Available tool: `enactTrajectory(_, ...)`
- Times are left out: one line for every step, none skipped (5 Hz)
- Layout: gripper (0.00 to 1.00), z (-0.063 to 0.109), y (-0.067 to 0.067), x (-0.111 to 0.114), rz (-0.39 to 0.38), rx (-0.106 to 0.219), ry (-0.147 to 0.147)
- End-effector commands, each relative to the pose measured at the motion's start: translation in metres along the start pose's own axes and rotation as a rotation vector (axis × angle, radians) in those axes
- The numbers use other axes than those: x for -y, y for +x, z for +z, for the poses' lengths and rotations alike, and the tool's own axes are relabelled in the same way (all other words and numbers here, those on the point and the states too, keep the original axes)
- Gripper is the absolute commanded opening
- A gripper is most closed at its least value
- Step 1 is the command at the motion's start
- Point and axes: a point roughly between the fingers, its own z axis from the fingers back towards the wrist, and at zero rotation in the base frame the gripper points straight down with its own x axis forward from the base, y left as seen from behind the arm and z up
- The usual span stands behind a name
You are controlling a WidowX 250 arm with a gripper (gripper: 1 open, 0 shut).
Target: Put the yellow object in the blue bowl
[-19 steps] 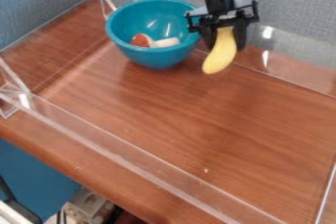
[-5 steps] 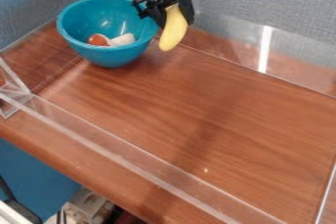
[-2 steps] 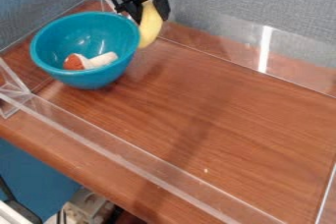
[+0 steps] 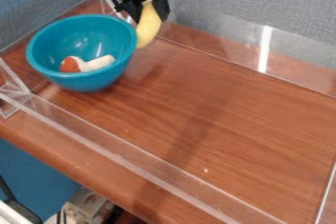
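The yellow object [image 4: 148, 28], a small curved banana, hangs upright at the back of the table with my gripper [image 4: 143, 10] shut on its upper end. The black fingers come down from above, against the grey back wall. The blue bowl [image 4: 105, 33] stands on the wood to the left and in front of the banana. The banana's lower tip is just outside the bowl's far right rim; whether it touches the rim I cannot tell.
A small red piece [image 4: 70, 63] and a whitish piece [image 4: 94, 63] lie in the bowl. Clear acrylic walls [image 4: 269, 46] fence the wooden tabletop [image 4: 210, 100] at the back, left and front. The table's edge runs along the lower left.
My gripper has carried the banana leftwards along the back wall. The bowl has slid left and towards the front with it. Over the last half second hardly anything moved.
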Motion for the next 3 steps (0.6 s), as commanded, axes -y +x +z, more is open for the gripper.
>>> enactTrajectory(0.0, 0.0306, 0.0054, -0.0055, -0.004, 0.086, 0.014)
enactTrajectory(0.0, 0.0332, 0.0041, -0.0117, 0.016, 0.095, 0.015)
enactTrajectory(0.0, 0.0362, 0.0021, -0.0139, -0.059, 0.058, 0.011)
